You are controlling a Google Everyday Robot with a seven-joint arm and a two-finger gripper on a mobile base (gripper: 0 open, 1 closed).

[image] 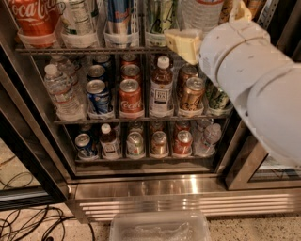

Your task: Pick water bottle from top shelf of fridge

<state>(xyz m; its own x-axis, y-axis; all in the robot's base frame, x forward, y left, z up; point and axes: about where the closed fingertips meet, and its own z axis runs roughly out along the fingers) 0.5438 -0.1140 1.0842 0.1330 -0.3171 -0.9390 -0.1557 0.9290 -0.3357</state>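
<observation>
Approach step of the pick, judged short of a grasp. Gripper (182,43) at the front rail of the top shelf (84,49), right of centre in the fridge (141,188); open. Water bottle (201,13) upright on that shelf, toward the right, just above and slightly right of the gripper. Next: raising to the bottle's body, then closing around it.
</observation>
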